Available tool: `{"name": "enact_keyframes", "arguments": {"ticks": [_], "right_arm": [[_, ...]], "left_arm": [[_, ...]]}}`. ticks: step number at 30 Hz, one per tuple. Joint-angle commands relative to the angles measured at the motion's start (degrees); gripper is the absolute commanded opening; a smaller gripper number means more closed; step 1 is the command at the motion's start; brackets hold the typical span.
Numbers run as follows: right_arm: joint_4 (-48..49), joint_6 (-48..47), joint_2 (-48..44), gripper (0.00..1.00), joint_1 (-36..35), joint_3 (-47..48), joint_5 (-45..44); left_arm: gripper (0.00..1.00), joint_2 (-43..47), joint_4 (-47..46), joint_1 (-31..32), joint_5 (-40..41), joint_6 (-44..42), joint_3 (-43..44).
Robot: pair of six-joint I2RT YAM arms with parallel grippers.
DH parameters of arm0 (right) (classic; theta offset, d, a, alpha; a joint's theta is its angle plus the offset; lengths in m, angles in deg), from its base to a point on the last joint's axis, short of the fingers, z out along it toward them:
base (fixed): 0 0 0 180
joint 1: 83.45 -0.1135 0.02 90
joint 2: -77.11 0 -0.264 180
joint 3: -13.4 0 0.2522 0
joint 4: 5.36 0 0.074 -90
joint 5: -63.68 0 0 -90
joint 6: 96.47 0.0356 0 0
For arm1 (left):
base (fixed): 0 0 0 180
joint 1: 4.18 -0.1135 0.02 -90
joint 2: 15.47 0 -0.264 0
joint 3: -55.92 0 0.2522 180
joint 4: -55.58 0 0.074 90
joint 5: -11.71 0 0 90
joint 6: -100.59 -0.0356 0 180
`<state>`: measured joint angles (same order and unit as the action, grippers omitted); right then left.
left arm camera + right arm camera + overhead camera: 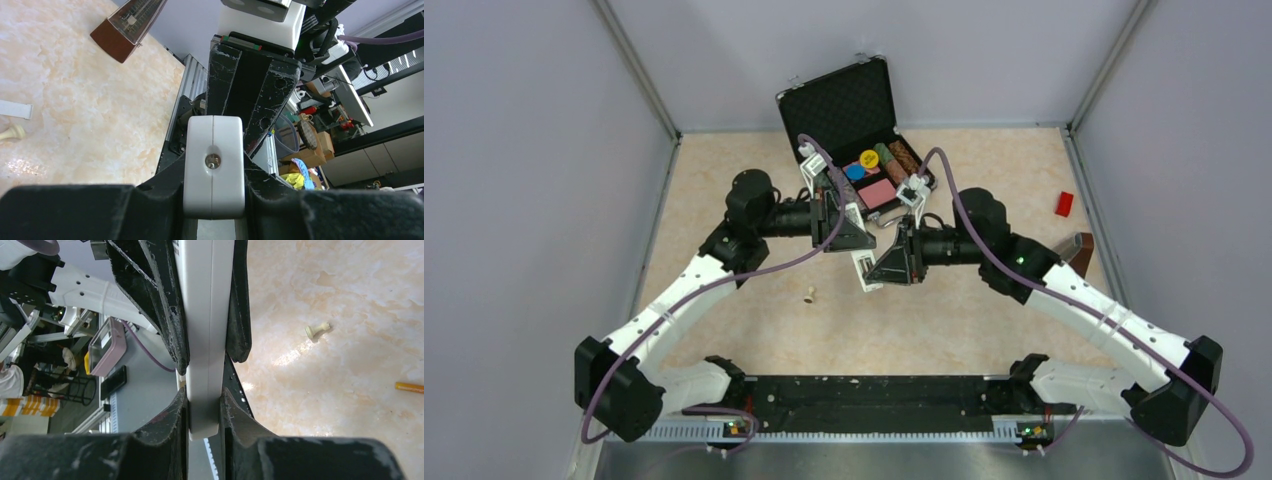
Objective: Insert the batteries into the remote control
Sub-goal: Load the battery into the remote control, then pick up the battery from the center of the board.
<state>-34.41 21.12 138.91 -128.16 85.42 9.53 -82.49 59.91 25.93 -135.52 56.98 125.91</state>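
Both arms meet at the middle of the top view, and the remote (865, 272) hangs between them, off the table. The left gripper (214, 175) is pinched on one end of it, showing the small end face with a screw. The right gripper (204, 400) is clamped on the white bar from the other side, fingers tight against its long flanks.

This looks like the stage of holding and turning the remote, before any loading. The battery slot shows open in the top view, but I cannot tell whether it is filled. A slim orange rod (409, 386) at the right edge of the right wrist view is likely one battery; the dark one is not to be seen. The next move calls for one gripper to let go and fetch a cell while the other holds the slot face up.

A peg (809, 295) lies left of centre. Farther back, at the top of the frame, the case (839, 105) stands open with its lid up. It holds a blue disc (855, 171), a yellow disc (869, 157), a pink block (877, 191) and four rolls.
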Motion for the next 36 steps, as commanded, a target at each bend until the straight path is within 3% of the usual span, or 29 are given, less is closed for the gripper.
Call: {"name": "enact_keyframes", "arguments": {"ticks": [1,3,8,13,16,19,25,27,28,33,36], "right_arm": [[1.75,-0.46,-0.21,0.04,0.31,2.79,-1.30],[1.92,-0.01,-0.38,0.11,0.34,2.60,-1.44],[2.20,1.82,-1.85,0.52,1.17,2.19,-3.25],[2.24,4.18,-5.05,0.67,3.72,0.69,-6.72],[-0.76,5.23,-5.65,0.68,4.16,-0.09,-13.69],[-7.49,7.45,-3.39,0.67,4.15,-0.32,-26.63],[-12.95,16.47,5.43,0.50,3.83,-1.14,-40.29],[-12.46,20.60,9.32,0.37,2.52,-0.82,-42.58],[-12.50,22.43,11.45,0.35,1.75,-0.34,-43.65],[-11.89,24.54,22.93,0.36,-6.17,5.65,-52.61],[-14.40,25.17,29.55,0.37,-7.44,9.86,-53.13]], "left_arm": [[0.00,0.66,-1.82,0.12,-0.23,-0.13,2.32],[0.00,0.75,-1.64,0.11,0.16,-0.29,2.16],[0.00,1.31,-0.12,0.12,2.30,-2.40,1.95],[0.00,2.78,8.61,-0.74,11.84,-7.79,1.94],[0.00,3.39,13.87,-2.67,18.45,-8.25,0.77],[0.00,4.79,16.87,-5.32,24.97,-7.42,-1.71],[0.00,8.80,23.35,-8.74,40.91,-5.75,-6.55],[0.00,10.01,26.19,-9.14,46.91,-5.43,-7.30],[0.00,10.55,27.67,-9.34,50.01,-5.14,-7.58],[0.00,13.05,28.41,-9.51,54.44,-4.41,-9.71],[0.00,13.71,28.79,-9.60,55.23,-4.59,-10.12]]}}
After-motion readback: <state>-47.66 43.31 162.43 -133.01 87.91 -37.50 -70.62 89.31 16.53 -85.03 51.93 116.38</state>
